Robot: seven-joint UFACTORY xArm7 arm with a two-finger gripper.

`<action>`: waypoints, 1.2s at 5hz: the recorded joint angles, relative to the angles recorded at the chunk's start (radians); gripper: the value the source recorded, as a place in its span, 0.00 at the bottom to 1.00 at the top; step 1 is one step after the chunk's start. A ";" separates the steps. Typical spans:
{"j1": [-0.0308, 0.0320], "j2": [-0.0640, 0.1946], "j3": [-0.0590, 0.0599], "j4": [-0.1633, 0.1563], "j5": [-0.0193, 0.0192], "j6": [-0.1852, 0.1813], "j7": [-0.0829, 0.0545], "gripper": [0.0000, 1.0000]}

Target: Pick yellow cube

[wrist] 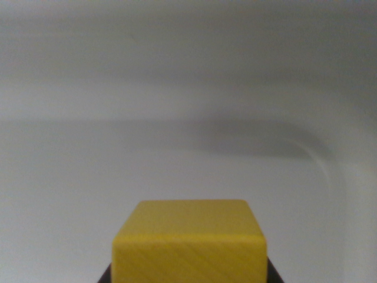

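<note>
Filling the bottom centre of the wrist view, yellow cube (189,244), top face and near face both showing, diagonal wood grain on the near one. Dark parts of the hand (188,277) peek out at either lower corner of the cube; whether they clamp it, cannot tell. Beyond, pale grey blurred surface with a soft shadow band.

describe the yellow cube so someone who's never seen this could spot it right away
Look across the plain pale grey surface filling the wrist view, down to the bottom centre. There sits the yellow cube, with faint wood grain on its front face. It is the only coloured thing here, with dark shapes at its lower corners.
</note>
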 joint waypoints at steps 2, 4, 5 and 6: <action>-0.0004 -0.010 -0.001 0.035 -0.0014 0.044 0.003 1.00; -0.0008 -0.020 -0.001 0.070 -0.0028 0.090 0.006 1.00; -0.0012 -0.030 -0.002 0.107 -0.0043 0.137 0.008 1.00; -0.0012 -0.030 -0.002 0.107 -0.0043 0.137 0.008 1.00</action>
